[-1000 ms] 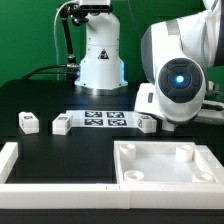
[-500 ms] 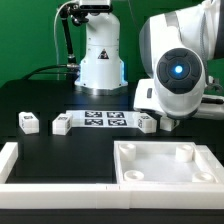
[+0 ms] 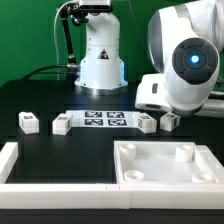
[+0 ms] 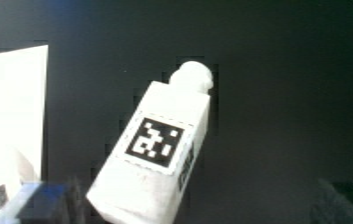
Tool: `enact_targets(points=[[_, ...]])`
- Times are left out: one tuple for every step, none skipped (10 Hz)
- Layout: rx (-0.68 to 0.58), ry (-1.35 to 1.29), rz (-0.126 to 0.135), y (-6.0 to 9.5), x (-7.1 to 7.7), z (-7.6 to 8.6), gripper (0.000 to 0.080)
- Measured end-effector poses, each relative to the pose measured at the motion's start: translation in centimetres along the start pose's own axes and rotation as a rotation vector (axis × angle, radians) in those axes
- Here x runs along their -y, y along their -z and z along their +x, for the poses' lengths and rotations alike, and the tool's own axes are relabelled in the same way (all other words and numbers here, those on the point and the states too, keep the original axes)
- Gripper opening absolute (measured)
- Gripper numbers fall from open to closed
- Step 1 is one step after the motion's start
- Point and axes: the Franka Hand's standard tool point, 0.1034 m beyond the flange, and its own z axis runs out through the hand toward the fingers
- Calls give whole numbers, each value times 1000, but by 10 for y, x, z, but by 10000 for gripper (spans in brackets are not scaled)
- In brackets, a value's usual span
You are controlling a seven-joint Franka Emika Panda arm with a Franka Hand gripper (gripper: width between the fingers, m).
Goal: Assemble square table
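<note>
Your white plastic square tray-like tabletop (image 3: 127, 165) sits on the black table (image 3: 50, 100) at the exterior view's lower right, with its legs not yet fitted. In the wrist view, a small white tagged leg (image 4: 155, 145) lies flat beneath the gripper (image 4: 199, 203). The gripper's dark fingers (image 4: 40, 200) stand wide apart, gripping nothing.

Tabletop (image 3: 121, 166) lies at the near edge, toward the exterior view's right; border wall (image 3: 12, 160) encloses the near corner on the left; marker board (image 3: 103, 119) lies mid-table behind both; first leg (image 3: 27, 122) and second leg (image 3: 62, 125) lie to its left, the second just beside it; third leg (image 3: 147, 123) and fourth leg (image 3: 171, 121) lie to its right; robot base (image 3: 100, 60) stands behind the board.
</note>
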Motion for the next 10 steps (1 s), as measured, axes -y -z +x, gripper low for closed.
enact_targets(points=[[0,-3,1,0,-1,1,649],[7,-34,9,-2,-11,2,649],[9,-65,19,-12,-21,4,649],[23,-97,30,-30,-27,3,649],[48,-130,57,-38,-27,3,649],[42,-135,58,-41,-27,7,649],[41,-136,54,-42,-24,7,649],[45,-145,48,-45,-22,7,649],[46,-147,44,-47,-19,6,649],[44,-153,40,-46,-16,5,649]])
